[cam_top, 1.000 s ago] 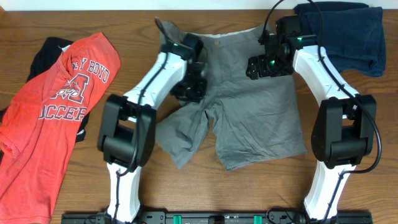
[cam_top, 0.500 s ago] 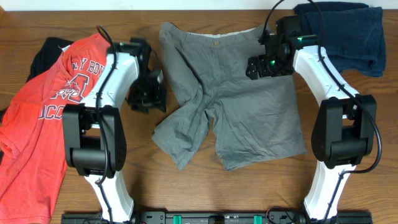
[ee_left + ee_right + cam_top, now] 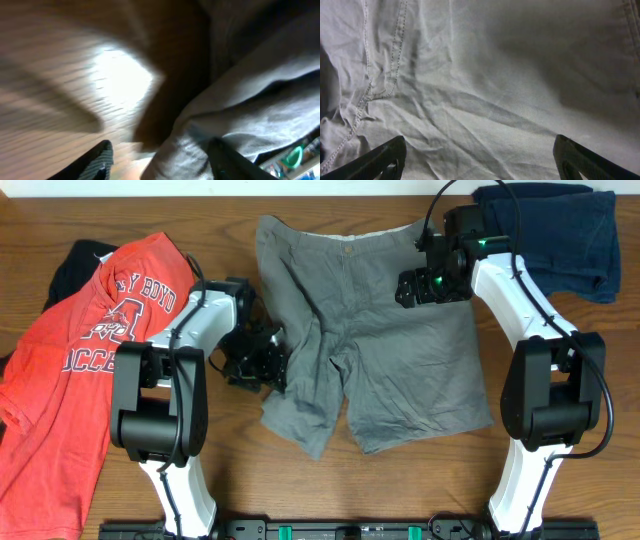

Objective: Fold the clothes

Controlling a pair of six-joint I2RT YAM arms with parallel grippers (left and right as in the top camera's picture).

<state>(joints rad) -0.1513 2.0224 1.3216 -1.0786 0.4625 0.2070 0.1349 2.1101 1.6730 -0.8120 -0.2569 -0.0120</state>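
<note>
Half a second earlier the left end effector sat on bare wood a little left of the grey shorts; it is now lower and further right, at the outer edge of the shorts' left leg. That leg's hem has drawn inward, so it splays less to the left than before. The right end effector is where it was in both earlier frames, over the upper right part of the shorts below the waistband. In the blurred left wrist view the left fingers stand well apart, with the folded grey edge of the cloth lying in the gap nearer one finger and wood showing beside the other; nothing is pinched. The right fingers are spread wide over wrinkled grey cloth with a stitched seam, holding nothing; whether they touch it cannot be told. The shorts lie spread flat at the middle of the worktop, waistband at the far side with its pale inner face showing, both legs pointing toward the arms' bases, creased throughout. A red T-shirt with white lettering lies at the left over a black garment, and a navy garment lies bunched at the far right corner.
</note>
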